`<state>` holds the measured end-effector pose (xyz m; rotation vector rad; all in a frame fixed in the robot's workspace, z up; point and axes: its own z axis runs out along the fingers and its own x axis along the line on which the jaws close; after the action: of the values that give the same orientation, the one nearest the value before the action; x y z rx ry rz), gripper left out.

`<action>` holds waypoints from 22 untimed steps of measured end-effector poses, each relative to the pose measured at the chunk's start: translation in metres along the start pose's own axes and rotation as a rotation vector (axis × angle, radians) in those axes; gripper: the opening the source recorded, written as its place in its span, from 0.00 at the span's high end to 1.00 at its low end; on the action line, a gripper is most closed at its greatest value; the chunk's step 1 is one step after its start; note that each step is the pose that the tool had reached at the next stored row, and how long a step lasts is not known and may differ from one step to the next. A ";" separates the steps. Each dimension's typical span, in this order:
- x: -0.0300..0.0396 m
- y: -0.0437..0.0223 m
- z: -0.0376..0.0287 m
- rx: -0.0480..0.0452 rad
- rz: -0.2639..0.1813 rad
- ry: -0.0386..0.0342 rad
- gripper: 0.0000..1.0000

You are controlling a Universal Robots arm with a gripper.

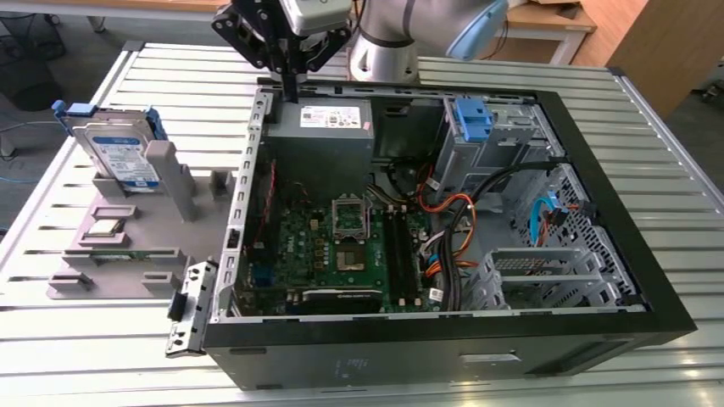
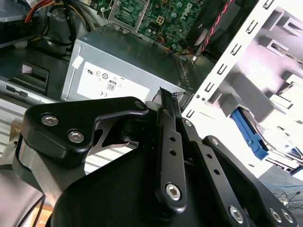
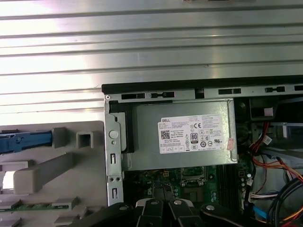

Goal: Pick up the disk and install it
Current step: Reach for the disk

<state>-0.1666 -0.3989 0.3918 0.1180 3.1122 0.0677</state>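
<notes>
Our tool [image 1: 291, 95], clenched on nothing, hangs near the power supply [image 1: 320, 119]; we see the disk [image 1: 119, 161] standing in its grey holder [image 1: 136, 254].

Saw a slatted metal table [image 1: 147, 68] glaring under bright light; behind it, pale wooden furniture [image 1: 662, 42], perhaps a desk, above grey floor [image 1: 704, 106].
</notes>
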 end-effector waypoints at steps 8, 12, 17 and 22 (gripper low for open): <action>0.0068 -0.0005 -0.0002 0.0000 0.000 -0.0003 0.90; 0.0110 -0.0008 -0.0003 0.0000 0.000 -0.0007 0.90; 0.0143 -0.0011 -0.0004 0.0000 0.000 -0.0008 0.90; 0.0166 -0.0013 -0.0005 0.0000 0.000 -0.0008 0.90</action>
<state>-0.1833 -0.3990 0.3918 0.1179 3.1114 0.0676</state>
